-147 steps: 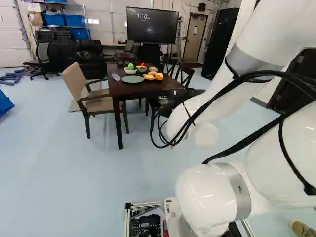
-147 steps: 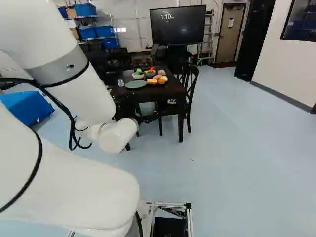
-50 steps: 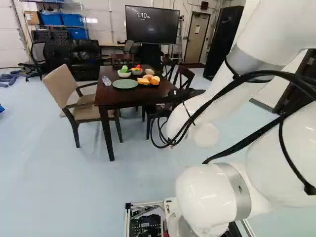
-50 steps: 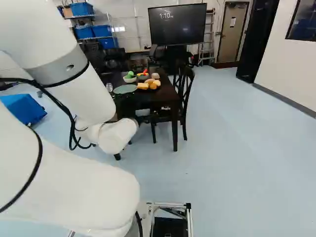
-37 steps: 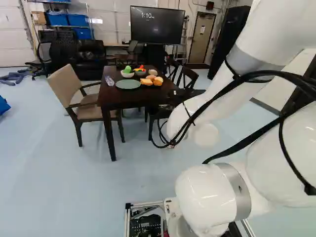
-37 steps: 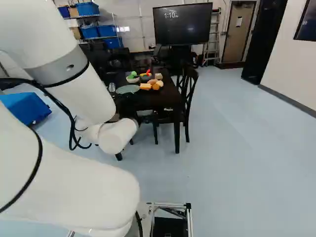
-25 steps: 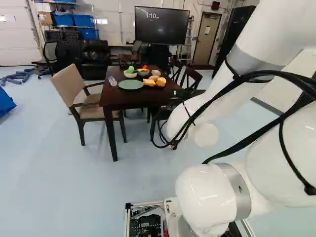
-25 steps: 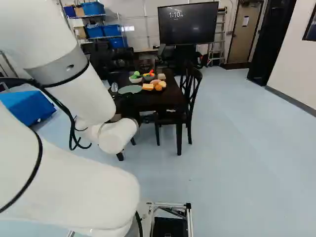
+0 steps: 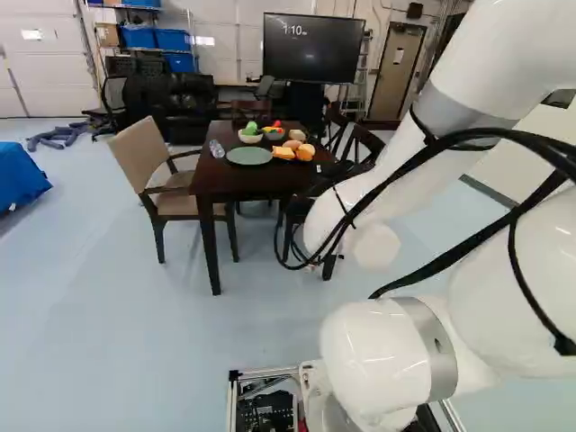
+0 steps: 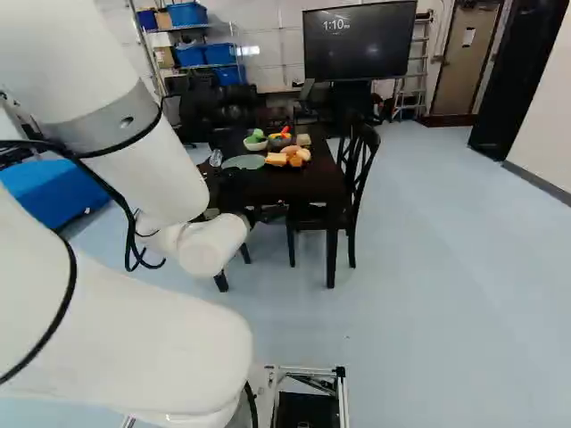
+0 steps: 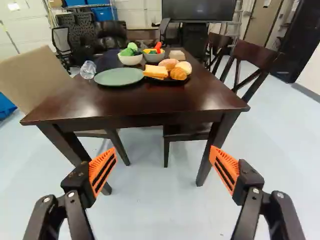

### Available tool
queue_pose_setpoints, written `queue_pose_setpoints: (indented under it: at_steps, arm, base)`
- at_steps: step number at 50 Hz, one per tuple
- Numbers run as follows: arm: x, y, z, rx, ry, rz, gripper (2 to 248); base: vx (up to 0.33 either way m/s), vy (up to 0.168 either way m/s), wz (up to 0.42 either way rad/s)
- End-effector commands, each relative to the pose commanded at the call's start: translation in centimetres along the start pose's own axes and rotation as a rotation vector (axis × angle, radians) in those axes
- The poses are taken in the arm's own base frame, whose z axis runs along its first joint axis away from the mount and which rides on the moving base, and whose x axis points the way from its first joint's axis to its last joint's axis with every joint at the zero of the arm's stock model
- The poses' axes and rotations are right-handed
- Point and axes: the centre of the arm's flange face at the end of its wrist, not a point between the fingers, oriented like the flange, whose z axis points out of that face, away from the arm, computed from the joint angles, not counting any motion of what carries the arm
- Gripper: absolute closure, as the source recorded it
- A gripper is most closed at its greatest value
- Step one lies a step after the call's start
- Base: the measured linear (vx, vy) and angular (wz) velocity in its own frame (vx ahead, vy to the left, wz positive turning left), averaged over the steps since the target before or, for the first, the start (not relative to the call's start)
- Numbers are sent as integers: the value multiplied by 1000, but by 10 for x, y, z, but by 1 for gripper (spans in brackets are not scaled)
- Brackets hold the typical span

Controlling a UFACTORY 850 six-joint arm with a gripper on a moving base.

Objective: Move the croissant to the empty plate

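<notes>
Claw [image 9: 335,173] spread wide, dark table [image 11: 145,102] ahead, tan armchair [image 9: 139,157] and wooden chair [image 11: 255,54] flanking it, bottle [image 11: 88,70] near plate [image 11: 119,77]

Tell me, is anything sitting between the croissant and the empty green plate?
Yes: the square yellow bread lies beside the croissant, on the side toward the green plate. Nothing visible hangs over that stretch.

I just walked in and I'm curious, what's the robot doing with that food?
The robot isn't holding anything right now. Its gripper is open, with the fingers wide apart, and hasn't reached the food on the table. The job is to put the croissant on the empty plate, which is the green plate. The croissant still needs moving: it sits with other bread on a dark plate beside the green one.
</notes>
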Motion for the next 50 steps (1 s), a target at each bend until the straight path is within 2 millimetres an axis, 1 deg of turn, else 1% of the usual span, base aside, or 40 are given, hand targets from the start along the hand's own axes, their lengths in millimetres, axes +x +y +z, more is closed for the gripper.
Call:
queue_pose_setpoints:
  at_steps: [7, 50]
  arm:
    - [0, 0, 0, 0, 0, 0, 3]
    - [0, 0, 0, 0, 0, 0, 3]
  base:
    - [86, -27, 105]
    - [72, -34, 0]
